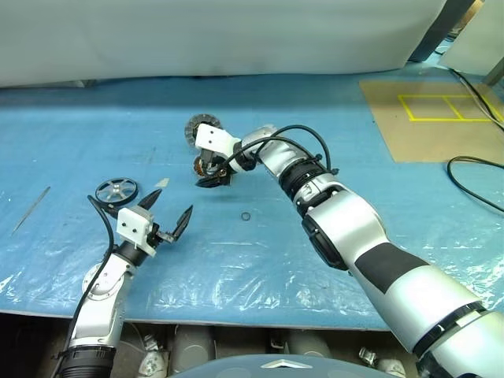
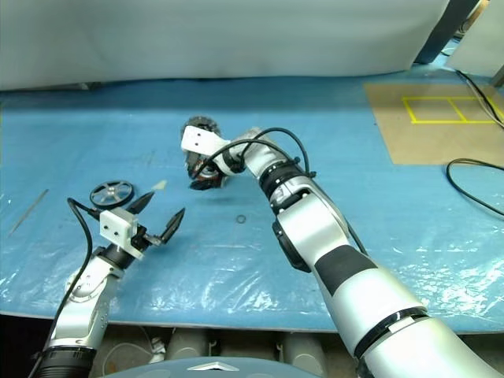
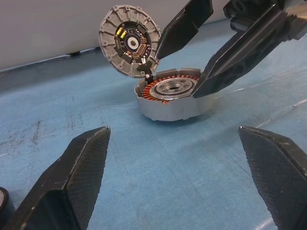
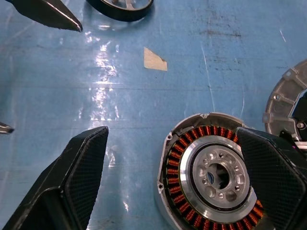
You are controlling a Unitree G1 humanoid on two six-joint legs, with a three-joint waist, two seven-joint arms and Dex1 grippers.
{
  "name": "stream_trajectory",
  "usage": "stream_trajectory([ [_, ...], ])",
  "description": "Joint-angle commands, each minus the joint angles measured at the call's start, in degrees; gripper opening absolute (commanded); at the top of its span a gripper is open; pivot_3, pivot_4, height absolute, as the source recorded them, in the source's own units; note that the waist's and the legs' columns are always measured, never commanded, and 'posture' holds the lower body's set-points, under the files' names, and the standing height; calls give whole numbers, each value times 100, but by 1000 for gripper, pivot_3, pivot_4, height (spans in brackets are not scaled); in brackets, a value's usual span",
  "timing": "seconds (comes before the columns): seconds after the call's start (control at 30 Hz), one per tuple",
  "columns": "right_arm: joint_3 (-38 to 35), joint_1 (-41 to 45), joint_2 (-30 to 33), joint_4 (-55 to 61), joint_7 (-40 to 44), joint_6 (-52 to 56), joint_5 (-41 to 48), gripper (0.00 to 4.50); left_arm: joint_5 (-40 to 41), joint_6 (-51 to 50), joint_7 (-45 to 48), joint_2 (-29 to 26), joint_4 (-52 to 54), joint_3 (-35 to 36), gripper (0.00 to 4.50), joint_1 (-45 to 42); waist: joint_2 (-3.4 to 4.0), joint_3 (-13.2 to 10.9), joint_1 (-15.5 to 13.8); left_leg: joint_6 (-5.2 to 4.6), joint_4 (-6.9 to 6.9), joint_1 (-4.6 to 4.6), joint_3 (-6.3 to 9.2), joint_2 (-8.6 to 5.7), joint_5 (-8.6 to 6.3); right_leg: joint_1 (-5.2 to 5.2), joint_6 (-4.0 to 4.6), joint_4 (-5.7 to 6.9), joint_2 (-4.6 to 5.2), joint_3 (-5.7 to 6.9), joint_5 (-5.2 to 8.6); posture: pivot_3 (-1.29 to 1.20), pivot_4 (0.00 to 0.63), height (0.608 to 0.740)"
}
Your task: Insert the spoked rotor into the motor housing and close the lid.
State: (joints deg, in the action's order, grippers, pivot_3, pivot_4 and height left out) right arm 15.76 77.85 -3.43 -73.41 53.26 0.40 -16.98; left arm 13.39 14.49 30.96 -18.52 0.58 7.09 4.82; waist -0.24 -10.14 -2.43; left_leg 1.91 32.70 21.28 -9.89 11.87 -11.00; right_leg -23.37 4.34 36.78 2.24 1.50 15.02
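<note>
The motor housing lies on the blue sheet with its copper windings and silver centre showing. Its lid stands tilted open at the housing's far edge, ribbed inner face showing. My right gripper hovers open and empty just above the housing; one finger is over its rim and the other is beside it. The spoked rotor lies flat on the sheet, to the left of the housing. My left gripper is open and empty just right of the rotor, pointing toward the housing.
A small black ring lies on the sheet in front of the housing. A scrap of tape sits near the rotor, and a thin metal rod lies far left. A brown board with yellow lines and a black cable are at the right.
</note>
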Motion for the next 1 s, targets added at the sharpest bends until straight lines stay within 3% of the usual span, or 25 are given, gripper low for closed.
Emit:
stream_trajectory([
  [0.03,171,-72,-69,-44,-393,-119,-205,4485,-5,69,-3,-60,146,37,4500,6,0,0,0,0,0,0,0,0,0,0,0,0,0,0,0,0,150,740],
  [0.3,486,-423,-80,-306,-1151,-80,-629,4485,-13,33,-37,-39,236,29,4500,72,2,0,-3,6,1,0,0,-1,3,0,0,1,0,0,0,0,150,740],
  [0.5,441,-504,-114,-349,-1039,54,-597,4485,-15,8,-62,-31,277,23,4500,88,2,1,-21,6,7,-6,-5,-3,3,9,0,1,5,0,0,0,150,740],
  [0.6,461,-525,-107,-351,-901,106,-611,3873,-16,2,-70,-27,290,24,4500,84,3,1,-18,3,8,-14,-5,-2,1,15,0,2,4,-1,0,0,150,740],
  [0.8,489,-572,-78,-288,-590,146,-608,1896,-8,-18,-88,-41,344,39,4500,89,5,7,-11,1,7,-17,-5,-3,0,18,0,1,4,-3,0,0,150,740],
  [1.0,442,-637,-12,-101,-223,197,-505,1788,36,-98,-41,-109,508,72,4500,176,6,7,-9,0,7,-21,-3,-2,0,19,0,4,4,-3,0,0,150,740],
])
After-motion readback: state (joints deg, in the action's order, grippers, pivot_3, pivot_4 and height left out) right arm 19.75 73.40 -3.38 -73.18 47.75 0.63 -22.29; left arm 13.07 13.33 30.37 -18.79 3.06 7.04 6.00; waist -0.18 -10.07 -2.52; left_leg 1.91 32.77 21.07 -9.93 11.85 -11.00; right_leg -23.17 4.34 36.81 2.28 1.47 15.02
